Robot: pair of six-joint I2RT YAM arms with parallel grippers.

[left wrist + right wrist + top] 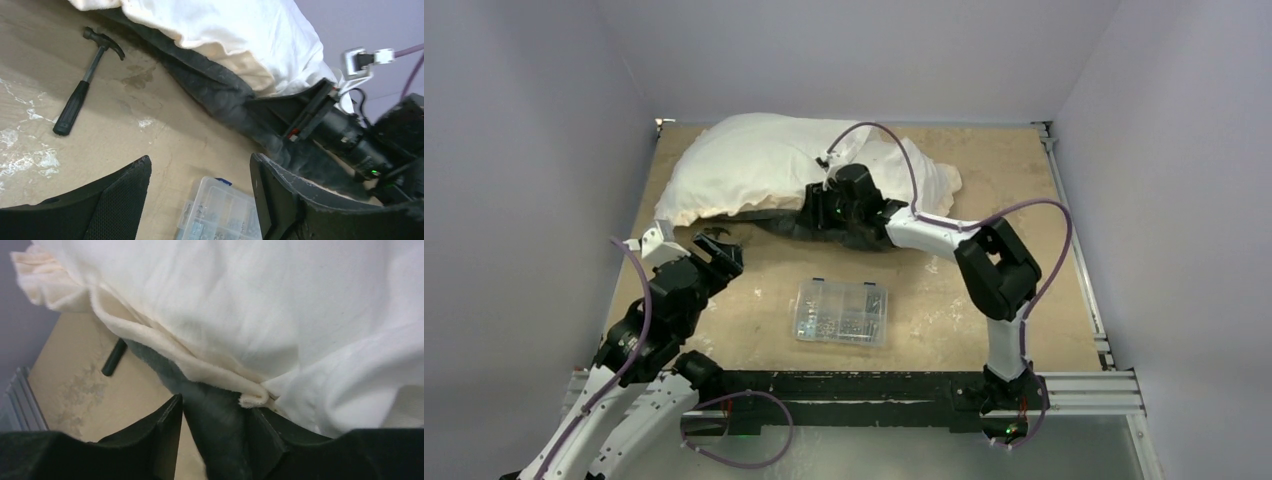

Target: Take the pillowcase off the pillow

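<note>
Right wrist view: right gripper (216, 409), jaws parted around the grey plush fold of the pillow (155, 365) at lower centre, pillowcase (325, 385) bulging right; the left gripper (200, 160) gapes empty. Best bite deeper, on hem alone.

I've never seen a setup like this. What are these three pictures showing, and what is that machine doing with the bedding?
Two robot arms are bolted at the near edge of a table. The wide picture comes from a fixed camera above and behind them; the other two come from a camera on each wrist, showing that arm's own fingers. On the table lie a dark grey plush pillow, its pillowcase (off-white, cream hem), a clear plastic parts box and a hammer. The left gripper is open and empty. The right gripper is at the pillow's near edge, fingers apart, a fold of grey fabric between them, not clamped.
</note>
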